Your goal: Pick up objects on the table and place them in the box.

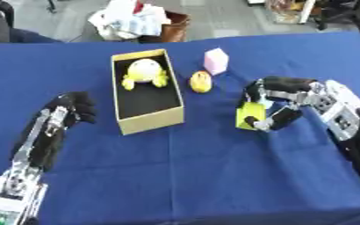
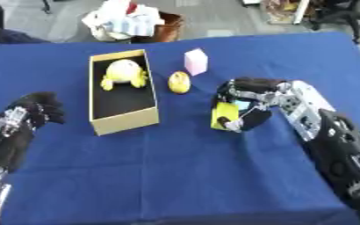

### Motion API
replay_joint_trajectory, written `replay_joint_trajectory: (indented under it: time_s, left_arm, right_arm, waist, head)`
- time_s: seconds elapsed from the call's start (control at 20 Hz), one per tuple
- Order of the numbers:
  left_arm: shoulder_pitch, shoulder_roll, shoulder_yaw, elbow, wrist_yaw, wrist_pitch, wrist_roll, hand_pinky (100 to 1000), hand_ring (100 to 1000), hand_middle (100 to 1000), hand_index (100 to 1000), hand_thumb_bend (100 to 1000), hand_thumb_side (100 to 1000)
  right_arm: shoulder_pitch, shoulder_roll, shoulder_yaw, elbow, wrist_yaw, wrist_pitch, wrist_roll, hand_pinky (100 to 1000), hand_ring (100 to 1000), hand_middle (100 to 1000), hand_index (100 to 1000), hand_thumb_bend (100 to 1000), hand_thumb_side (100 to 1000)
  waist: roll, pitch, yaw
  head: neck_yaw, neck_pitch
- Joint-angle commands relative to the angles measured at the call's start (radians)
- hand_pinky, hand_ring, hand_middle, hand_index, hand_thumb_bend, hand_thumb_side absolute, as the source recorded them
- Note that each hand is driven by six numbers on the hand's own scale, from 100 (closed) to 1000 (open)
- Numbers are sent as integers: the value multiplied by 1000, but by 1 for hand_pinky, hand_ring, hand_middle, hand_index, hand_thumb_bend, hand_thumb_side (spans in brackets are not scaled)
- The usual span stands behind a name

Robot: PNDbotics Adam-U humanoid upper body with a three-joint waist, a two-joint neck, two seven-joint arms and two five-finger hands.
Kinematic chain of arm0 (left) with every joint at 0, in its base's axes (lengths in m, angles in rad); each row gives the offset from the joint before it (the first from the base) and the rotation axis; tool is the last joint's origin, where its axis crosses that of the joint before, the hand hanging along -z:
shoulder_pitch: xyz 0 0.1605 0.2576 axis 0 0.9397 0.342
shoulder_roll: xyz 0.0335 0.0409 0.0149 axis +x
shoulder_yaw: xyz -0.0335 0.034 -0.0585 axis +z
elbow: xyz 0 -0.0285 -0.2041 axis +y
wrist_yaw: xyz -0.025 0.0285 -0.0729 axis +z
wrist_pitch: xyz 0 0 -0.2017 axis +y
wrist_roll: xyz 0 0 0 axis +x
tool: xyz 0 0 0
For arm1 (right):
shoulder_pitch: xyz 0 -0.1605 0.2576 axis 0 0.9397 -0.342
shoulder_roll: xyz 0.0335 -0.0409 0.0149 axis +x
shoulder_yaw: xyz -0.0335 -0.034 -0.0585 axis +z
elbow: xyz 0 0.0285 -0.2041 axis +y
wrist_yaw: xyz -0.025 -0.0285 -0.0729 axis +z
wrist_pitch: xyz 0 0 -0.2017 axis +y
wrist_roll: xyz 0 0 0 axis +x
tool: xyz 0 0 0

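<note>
An open cardboard box (image 1: 147, 121) with a black inside stands on the blue table (image 1: 191, 171); a yellow and white plush toy (image 1: 144, 71) lies in its far end. Right of the box lie a small yellow rounded object (image 1: 201, 81) and a pink block (image 1: 215, 61). My right hand (image 1: 279, 103) has its fingers and thumb curled round a yellow block (image 1: 249, 114), well to the right of the box. Left of the box my left hand (image 1: 74, 108) is held above the cloth with its fingers open and nothing in them.
Beyond the table's far edge stands a brown container with white cloth or bags (image 1: 133, 19) piled on it. A dark chair (image 1: 344, 11) is at the far right. Bare blue cloth fills the table's near half.
</note>
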State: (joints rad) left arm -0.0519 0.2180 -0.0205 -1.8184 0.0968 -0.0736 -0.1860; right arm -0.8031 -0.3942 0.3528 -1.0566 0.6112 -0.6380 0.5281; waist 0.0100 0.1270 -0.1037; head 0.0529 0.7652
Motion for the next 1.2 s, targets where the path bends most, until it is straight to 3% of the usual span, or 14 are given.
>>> replay_joint_trajectory:
  time_s: [0.05, 0.35, 0.6, 0.95, 1.2]
  left_arm:
    - [-7, 16, 4, -17, 7, -2, 3, 631, 647, 629, 776, 100, 797]
    - [-7, 15, 4, -17, 9, -3, 3, 631, 648, 629, 776, 100, 796]
    - [-9, 14, 3, -19, 10, -3, 3, 631, 648, 629, 776, 100, 795]
    - [-20, 7, -5, -21, 16, -3, -5, 631, 649, 629, 777, 100, 788]
    - [-35, 1, -14, -23, 22, -3, -14, 631, 649, 630, 778, 100, 784]
  right_arm:
    - [-39, -32, -23, -69, -74, -269, 252, 667, 564, 384, 728, 100, 168]
    - [-97, -27, -54, -121, -176, -269, 274, 671, 564, 378, 729, 100, 158]
    - [-161, 22, -77, -85, -179, -269, 292, 673, 549, 378, 729, 100, 156]
    - [-260, 158, -121, 21, -110, -269, 290, 674, 546, 377, 731, 100, 147]
    - [-308, 257, -172, 126, 21, -269, 265, 681, 556, 384, 742, 100, 154]
  waist:
    - [-11, -23, 0]
    - [-11, -25, 3]
    - [-9, -25, 9]
    - [1, -21, 33]
    - [9, -14, 63]
  head:
    - [2, 5]
    - [-1, 5]
    - [-6, 5]
    - [-30, 5]
    - [-56, 5]
